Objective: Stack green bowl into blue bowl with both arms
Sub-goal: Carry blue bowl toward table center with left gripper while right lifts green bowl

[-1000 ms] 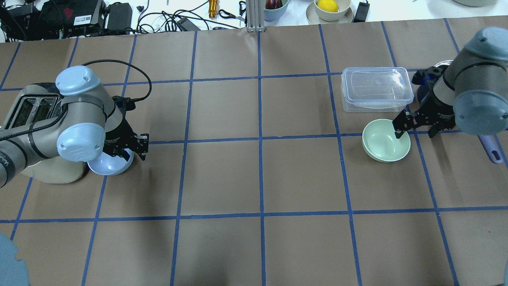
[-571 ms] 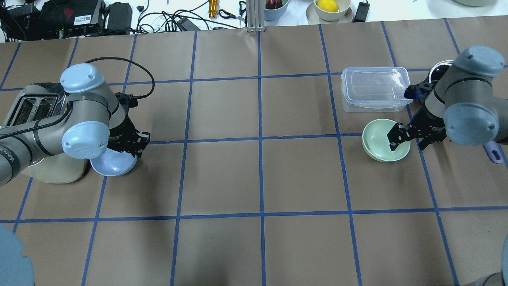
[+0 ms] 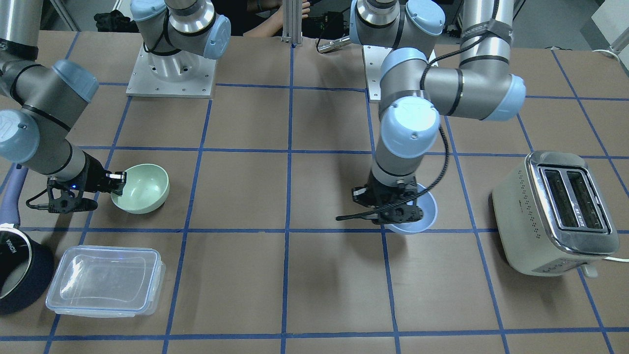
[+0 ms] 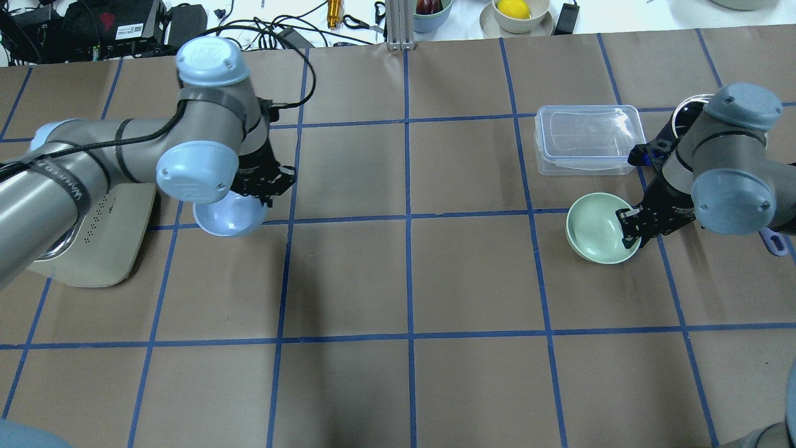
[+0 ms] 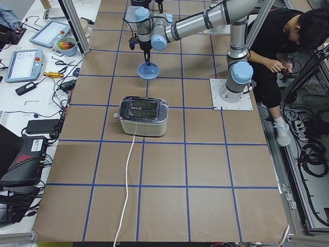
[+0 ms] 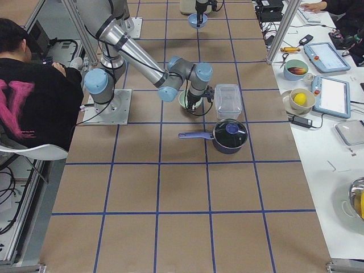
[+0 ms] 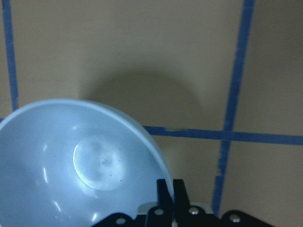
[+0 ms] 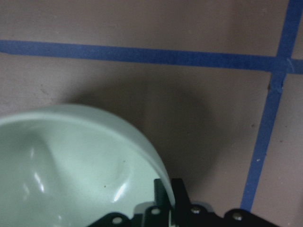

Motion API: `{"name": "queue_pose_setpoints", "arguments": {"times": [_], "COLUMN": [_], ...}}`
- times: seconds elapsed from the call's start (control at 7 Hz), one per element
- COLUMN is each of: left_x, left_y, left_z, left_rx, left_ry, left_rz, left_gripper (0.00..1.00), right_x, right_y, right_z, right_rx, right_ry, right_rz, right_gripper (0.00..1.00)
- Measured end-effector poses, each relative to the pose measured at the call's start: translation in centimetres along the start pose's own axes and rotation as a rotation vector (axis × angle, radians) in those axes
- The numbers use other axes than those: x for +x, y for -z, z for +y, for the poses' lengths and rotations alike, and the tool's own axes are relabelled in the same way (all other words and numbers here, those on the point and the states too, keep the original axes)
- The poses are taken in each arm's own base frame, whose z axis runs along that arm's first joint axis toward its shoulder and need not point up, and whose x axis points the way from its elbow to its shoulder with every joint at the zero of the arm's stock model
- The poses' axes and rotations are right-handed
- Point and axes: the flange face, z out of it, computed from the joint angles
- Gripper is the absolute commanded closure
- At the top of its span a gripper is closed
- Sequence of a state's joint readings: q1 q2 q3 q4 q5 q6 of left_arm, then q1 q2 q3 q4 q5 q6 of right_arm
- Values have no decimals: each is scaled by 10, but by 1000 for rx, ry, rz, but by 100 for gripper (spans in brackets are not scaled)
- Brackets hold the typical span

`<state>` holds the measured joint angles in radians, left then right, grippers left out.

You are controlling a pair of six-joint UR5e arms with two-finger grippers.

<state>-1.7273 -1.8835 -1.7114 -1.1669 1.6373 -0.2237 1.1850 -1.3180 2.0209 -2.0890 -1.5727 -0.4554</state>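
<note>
Green bowl (image 4: 597,227): on the robot's right side of the table (image 4: 410,280), open side up and tipped. The edge between the fingers looks raised, but I cannot tell whether the bowl is fully clear of the paper.
Right gripper (image 4: 633,229): closing on the green bowl's rim on the side towards its own arm. In the wrist view the fingers (image 8: 163,189) are closing on the rim, one inside and one outside.
Blue bowl (image 4: 227,218): on the robot's left side, hanging under the arm. Its shadow falls apart from it in the left wrist view, so it appears lifted off the table.
Left gripper (image 4: 264,190): clamped on the blue bowl's rim, with the fingers (image 7: 164,191) nearly touching across the thin wall.
Toaster (image 4: 106,249): near the blue bowl on its outer side, partly hidden under the left arm.
Gap between bowls: well apart, with bare grid squares between them across the middle of the table.
Done so far: the blue bowl's grasp looks made, the green one's is still closing.
Left to do: most of the task. The bowls have to be brought together and the blue one set level. The green one then goes down into it and is let go.
Clear container (image 4: 587,140): just by the green bowl, on the side away from the arm bases, lid on and not touching it.
Saucepan (image 3: 29,280): beyond the right arm by the container, outside the likely path to the centre.
</note>
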Motion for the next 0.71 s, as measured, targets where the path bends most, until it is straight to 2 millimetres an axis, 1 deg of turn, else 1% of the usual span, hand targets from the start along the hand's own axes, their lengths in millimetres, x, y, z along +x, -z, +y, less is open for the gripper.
{"name": "queue_pose_setpoints", "arguments": {"times": [0.14,0.29,0.43,0.57,0.71], "left_x": [50,92,131,160,179], "left_y": [4,-3,-16,-28,-35], "left_z": [10,17,21,17,10], "left_rx": [19,41,65,85,96], "left_ry": [3,14,31,50,58], "left_rz": [29,60,90,115,127], "left_gripper": [100,100,100,100,100], "right_x": [7,15,22,26,28], "right_y": [7,25,52,80,95], "right_z": [0,-5,-14,-23,-28], "right_rx": [-4,-12,-27,-39,-48], "right_ry": [-8,-15,-19,-19,-19], "right_rz": [-6,-15,-27,-37,-47], "right_gripper": [100,100,100,100,100]}}
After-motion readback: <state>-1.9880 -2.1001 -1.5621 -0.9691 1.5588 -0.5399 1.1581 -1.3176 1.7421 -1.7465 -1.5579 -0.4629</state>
